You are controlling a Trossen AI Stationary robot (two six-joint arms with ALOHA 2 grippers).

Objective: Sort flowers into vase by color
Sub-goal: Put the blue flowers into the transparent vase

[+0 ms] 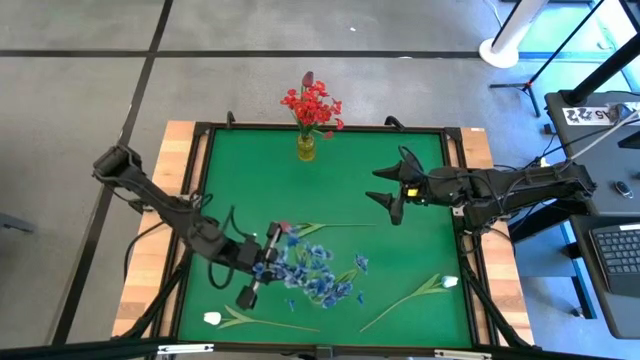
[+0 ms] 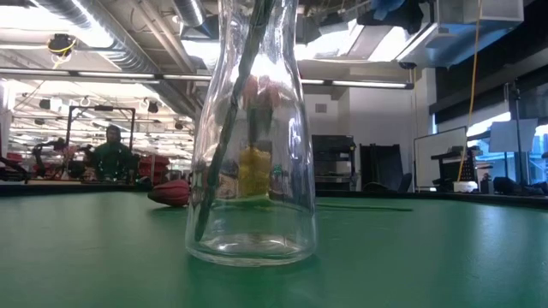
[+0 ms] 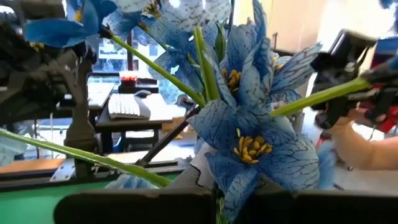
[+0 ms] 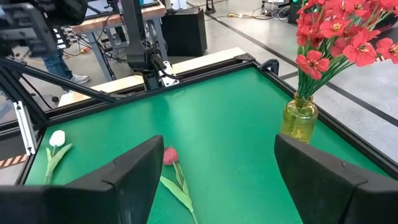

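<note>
Blue flower sprays spread over the near middle of the green table and hide the clear vase from above. In the low view the clear vase stands upright with one slanted stem inside. My left gripper is shut at the bunch's left edge, with blue blossoms right in front of it. Over the table's right middle my right gripper hangs open and holds nothing. Red flowers stand in a yellow vase at the far edge. A dark red rosebud lies on the table. My left gripper is shut on a blue spray, high on its green stem. The blossoms hide the place of contact itself. The fingers come in level from the table's left. The spray stands up ahead of them, with its blossoms among the rest of the bunch.
One white tulip lies at the near left, another at the near right, both with long stems flat on the table. The rosebud and its stem lie ahead of my right gripper. A black frame borders the table.
</note>
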